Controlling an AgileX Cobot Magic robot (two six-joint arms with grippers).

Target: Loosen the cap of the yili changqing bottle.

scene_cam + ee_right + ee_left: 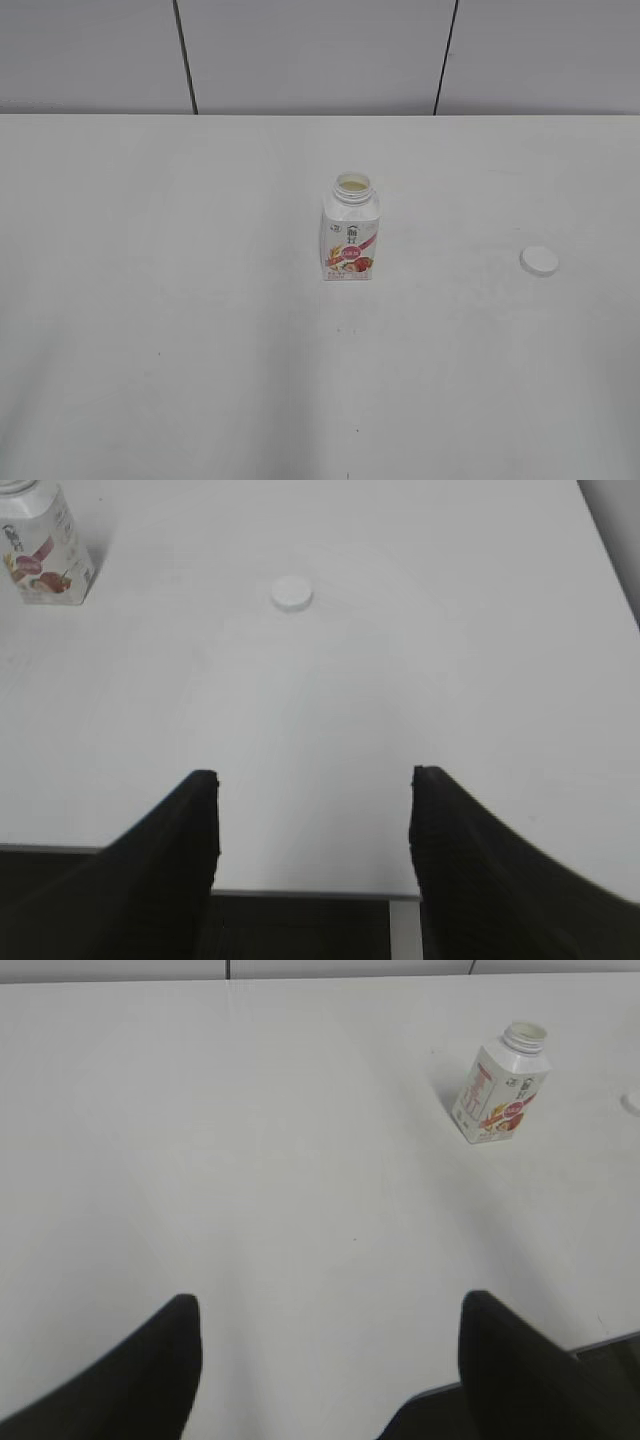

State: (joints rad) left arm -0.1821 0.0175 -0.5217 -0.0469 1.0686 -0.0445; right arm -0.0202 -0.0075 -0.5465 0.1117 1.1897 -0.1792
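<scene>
The yili changqing bottle (350, 235) stands upright in the middle of the white table, its neck open with no cap on it. It also shows in the left wrist view (501, 1085) and at the top left of the right wrist view (42, 548). The white cap (539, 261) lies flat on the table to the bottle's right, apart from it; it shows in the right wrist view (292, 593). My left gripper (330, 1310) is open and empty, well short of the bottle. My right gripper (314, 780) is open and empty near the table's front edge.
The white table (160, 300) ends at a grey panelled wall (310, 55) behind. Its front edge shows in both wrist views (300, 890). Neither arm shows in the exterior view.
</scene>
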